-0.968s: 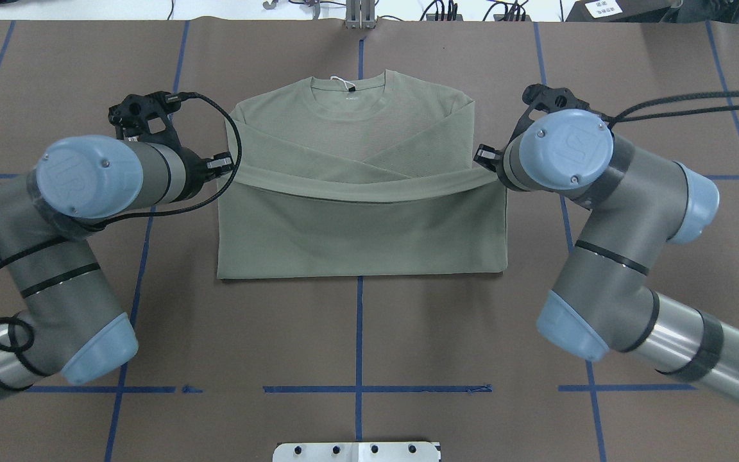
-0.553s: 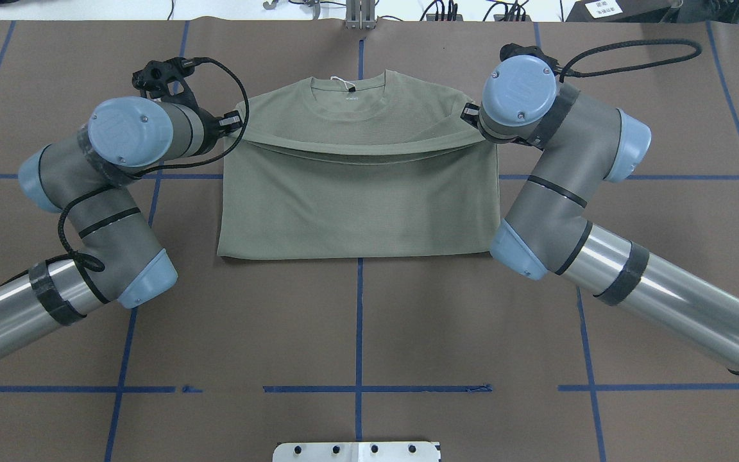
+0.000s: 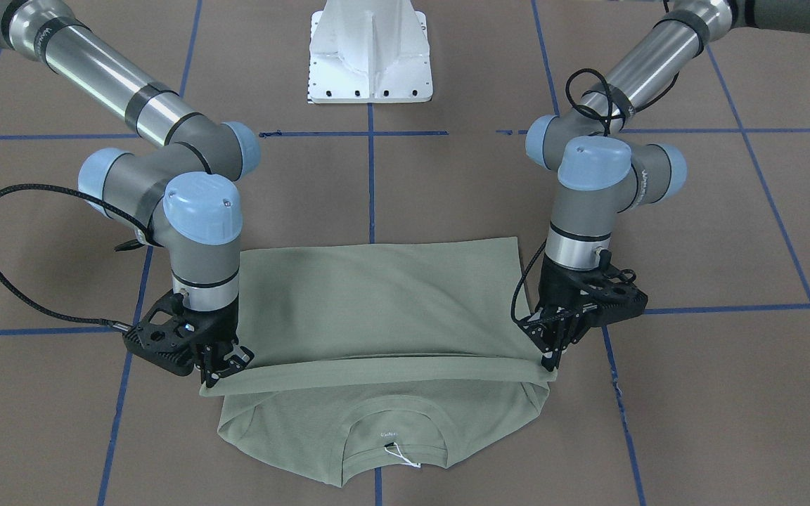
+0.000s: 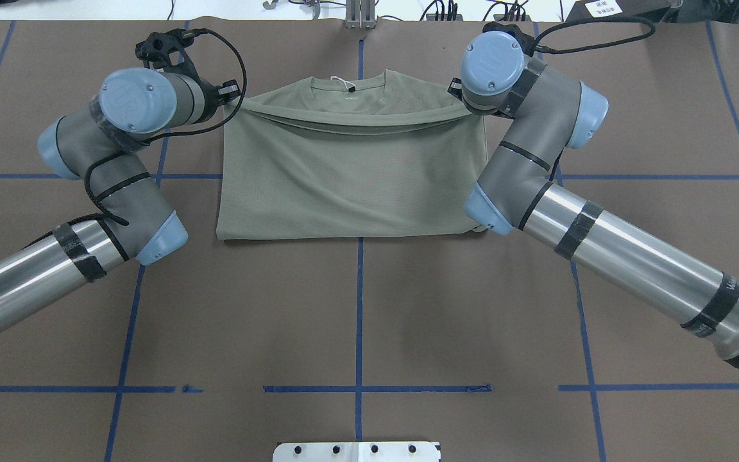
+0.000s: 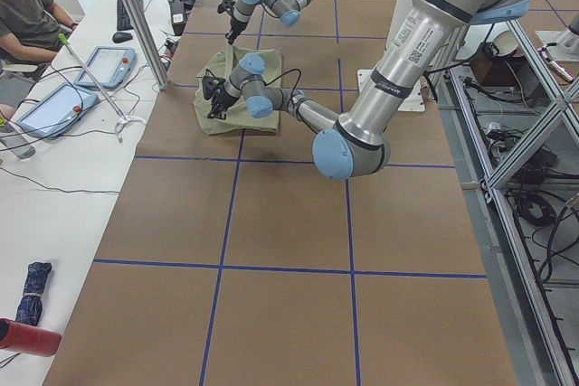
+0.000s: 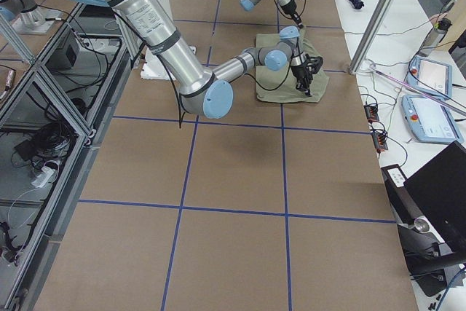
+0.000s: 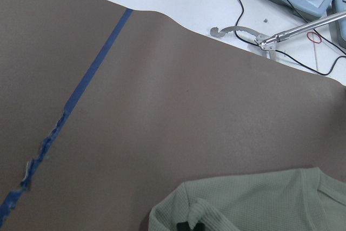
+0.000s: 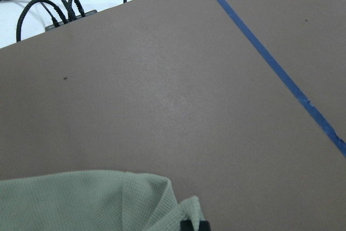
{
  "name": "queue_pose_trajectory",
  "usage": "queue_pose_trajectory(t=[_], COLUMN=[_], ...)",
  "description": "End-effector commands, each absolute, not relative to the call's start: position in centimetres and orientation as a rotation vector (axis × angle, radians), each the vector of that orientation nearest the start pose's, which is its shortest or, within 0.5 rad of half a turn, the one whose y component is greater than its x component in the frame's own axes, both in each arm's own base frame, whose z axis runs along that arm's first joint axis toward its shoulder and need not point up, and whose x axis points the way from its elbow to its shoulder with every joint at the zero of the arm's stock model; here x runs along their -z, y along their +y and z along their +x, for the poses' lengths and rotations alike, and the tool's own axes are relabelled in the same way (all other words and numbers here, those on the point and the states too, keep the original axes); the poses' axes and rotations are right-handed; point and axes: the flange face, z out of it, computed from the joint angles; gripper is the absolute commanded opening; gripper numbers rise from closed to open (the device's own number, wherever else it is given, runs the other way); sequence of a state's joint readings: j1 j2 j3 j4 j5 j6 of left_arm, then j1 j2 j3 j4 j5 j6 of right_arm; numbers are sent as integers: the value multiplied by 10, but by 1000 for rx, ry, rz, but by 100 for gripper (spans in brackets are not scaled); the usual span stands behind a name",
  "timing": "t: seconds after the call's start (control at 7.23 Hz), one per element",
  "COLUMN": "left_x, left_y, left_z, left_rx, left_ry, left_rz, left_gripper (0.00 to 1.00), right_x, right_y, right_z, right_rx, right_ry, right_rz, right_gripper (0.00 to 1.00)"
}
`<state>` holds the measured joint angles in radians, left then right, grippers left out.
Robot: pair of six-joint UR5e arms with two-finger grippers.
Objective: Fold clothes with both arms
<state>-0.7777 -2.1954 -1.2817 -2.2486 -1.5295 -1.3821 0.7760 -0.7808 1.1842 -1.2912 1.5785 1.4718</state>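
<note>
We see a pale sage-green knit shirt [image 4: 350, 173] lying on a desk [image 4: 247, 321] covered in brown paper and crossed by blue tape lines [image 4: 359, 308]. It sits at the far middle of the desk, seen from the robot's side, and is folded into a rough rectangle. Its lower half is doubled over the chest.

The left end effector [image 3: 553, 351] and the right end effector [image 3: 219, 369] are each clamped on one corner of the doubled-over edge. They hold it stretched in a shallow sagging curve just short of the round ribbed collar [image 4: 348, 86]. A white string loop lies at the neck.

A second ago that lifted edge sat across the mid-chest, with both sleeves visible, crossed in a V. Now it has travelled up near the shoulders and covers the sleeves. The fold nearest the robot has slid farther away, and the left arm [image 4: 119, 147] and right arm [image 4: 536, 167] reach farther out.

Up close in the wrist views the fabric shows a fine grid-like knit, bunched softly at the black fingertips. The arms are grey metal with light-blue joint caps.
</note>
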Motion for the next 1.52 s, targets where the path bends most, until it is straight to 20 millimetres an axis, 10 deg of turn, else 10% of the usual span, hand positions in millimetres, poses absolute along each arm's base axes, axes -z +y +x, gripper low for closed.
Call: queue_pose_trajectory(t=[0.0, 0.28, 0.55, 0.83, 0.97, 1.38], left_x=[-366, -366, -364, -361, -359, -340], left_y=[-636, -635, -636, -639, -637, -628], left_z=[446, 447, 444, 436, 435, 431], left_rx=[556, 545, 538, 542, 536, 514], left_ry=[892, 891, 894, 922, 945, 990], left_rz=[523, 527, 536, 553, 558, 539], left_gripper=[0, 2, 25, 39, 39, 40], right_x=[-326, -326, -309, -293, -294, -333], right_y=[-670, -675, -677, -673, -651, -505], right_z=[-481, -484, -486, -481, -469, -450], right_rx=[-646, -649, -649, -653, -650, -713], right_ry=[-618, -604, -622, -658, -700, -834], right_rz=[294, 301, 314, 327, 331, 221], right_gripper=[0, 0, 32, 37, 43, 54])
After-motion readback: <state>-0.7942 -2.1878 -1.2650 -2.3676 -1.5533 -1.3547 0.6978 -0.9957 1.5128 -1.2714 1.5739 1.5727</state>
